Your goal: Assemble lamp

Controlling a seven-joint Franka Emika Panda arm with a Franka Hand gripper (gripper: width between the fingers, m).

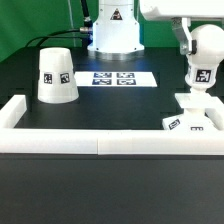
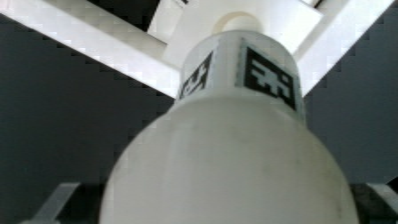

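I'm holding the bulb [image 1: 201, 72] upright over the base [image 1: 196, 112] at the exterior view's right – long axis running vertical, narrow neck pointing down at the base, fat rounded end up in my claw [image 1: 203, 52]. Claw is gripping it, jaws standing only as far apart as the bulb is wide; fingers [image 2: 54, 205] are showing either side of it in the wrist view. Can't tell whether the neck is seated in the base or just touching it. Bulb is looking plain white w/ black-and-white tags round the neck. Base is lying flat on the worktop [image 1: 110, 110], in the corner of the rails [image 1: 100, 141]. Shade [image 1: 57, 76] is standing wide end down at the exterior view's left – well apart from the bulb, near the marker board [image 1: 113, 78].
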